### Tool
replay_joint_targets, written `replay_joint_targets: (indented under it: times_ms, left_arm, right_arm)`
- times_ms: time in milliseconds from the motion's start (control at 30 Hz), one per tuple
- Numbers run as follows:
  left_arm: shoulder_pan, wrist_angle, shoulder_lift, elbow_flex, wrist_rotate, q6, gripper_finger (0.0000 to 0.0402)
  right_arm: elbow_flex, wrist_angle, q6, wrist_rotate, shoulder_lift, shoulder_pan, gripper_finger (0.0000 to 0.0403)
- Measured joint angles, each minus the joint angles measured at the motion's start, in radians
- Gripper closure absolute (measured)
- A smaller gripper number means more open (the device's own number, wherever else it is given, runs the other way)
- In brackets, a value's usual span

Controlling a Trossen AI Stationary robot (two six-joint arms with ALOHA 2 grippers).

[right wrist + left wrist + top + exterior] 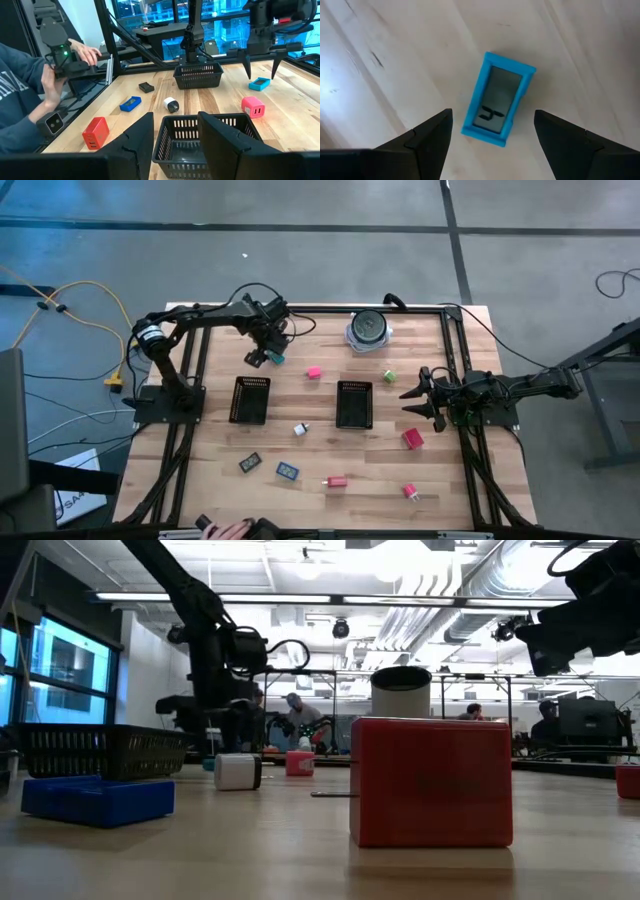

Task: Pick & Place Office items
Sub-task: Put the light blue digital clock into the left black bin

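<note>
The office items lie scattered on the wooden table. In the left wrist view a teal item with a grey screen point(499, 100) lies flat on the wood. My left gripper point(492, 114) hangs open above it, pointing down, one finger on either side and clear of it; the high view shows gripper point(266, 356) and teal item point(276, 359) near the far edge. My right gripper point(410, 402) waits open at the right side, its wrist view looking over a black mesh tray point(200, 135). Other pieces: pink point(314, 372), green point(388, 376), white point(300, 429), red block point(412, 438).
Two black mesh trays point(250, 400) point(354, 404) stand mid-table. A round grey-and-black disc point(368, 330) sits at the far edge. Dark point(250, 463), blue point(287, 471), red point(337, 480) and pink point(410, 492) pieces lie near the front. A person's hand point(82, 50) holds a device beyond the table.
</note>
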Motion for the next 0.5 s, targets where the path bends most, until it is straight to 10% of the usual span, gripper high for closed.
replay_joint_targets:
  times_ms: [500]
  left_arm:
    - [-0.042, 0.009, 0.007, 0.0, -0.029, 0.049, 0.0127]
  right_arm:
    - [0.0, 0.0, 0.0, 0.0, 0.0, 0.0, 0.0262]
